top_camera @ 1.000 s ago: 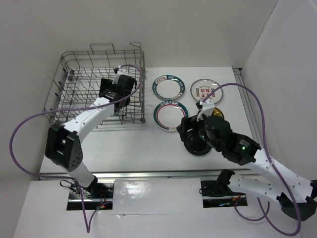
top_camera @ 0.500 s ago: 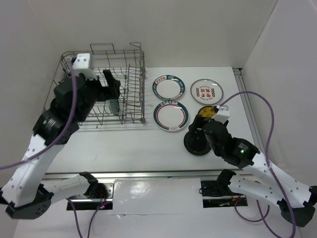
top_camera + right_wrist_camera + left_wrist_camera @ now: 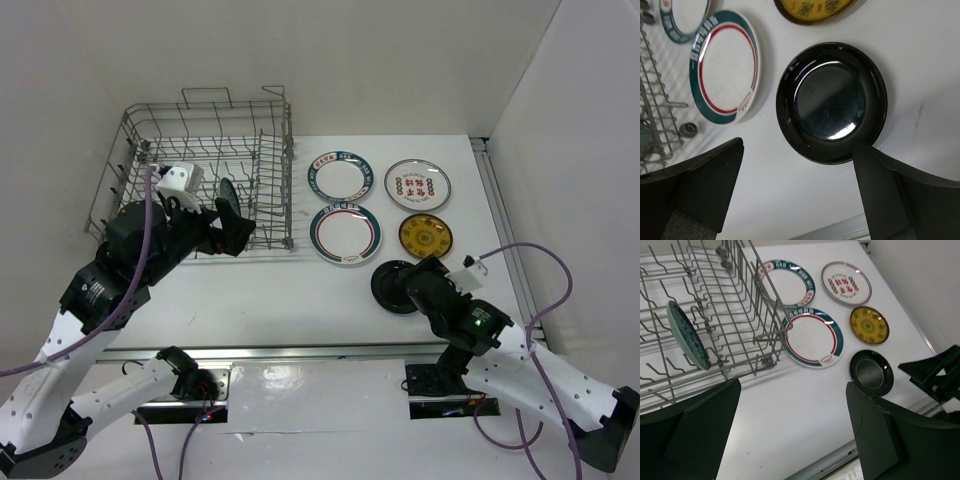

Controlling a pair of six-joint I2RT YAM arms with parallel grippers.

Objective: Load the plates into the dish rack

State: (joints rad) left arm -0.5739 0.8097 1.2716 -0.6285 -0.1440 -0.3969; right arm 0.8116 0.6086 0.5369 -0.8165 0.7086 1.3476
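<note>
left gripper (image 3: pixel 792 387) hovering just off the dish rack (image 3: pixel 275 190), fingers spread wide, holding nothing. pale teal plate (image 3: pixel 687 340) standing upright between the tines. right gripper (image 3: pixel 799 145) hanging agape over black plate (image 3: pixel 832 102). yellow plate (image 3: pixel 426 235), red-marked plate (image 3: pixel 417 184) and green-rimmed plates (image 3: pixel 339 179) (image 3: pixel 345 233) lying flat on table (image 3: pixel 280 290).

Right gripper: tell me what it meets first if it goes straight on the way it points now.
The black plate. In the wrist view the right gripper, jaws open, points down at it, with the plate nearly centred ahead. Nothing shows between them, though the gap is hard to judge.
</note>
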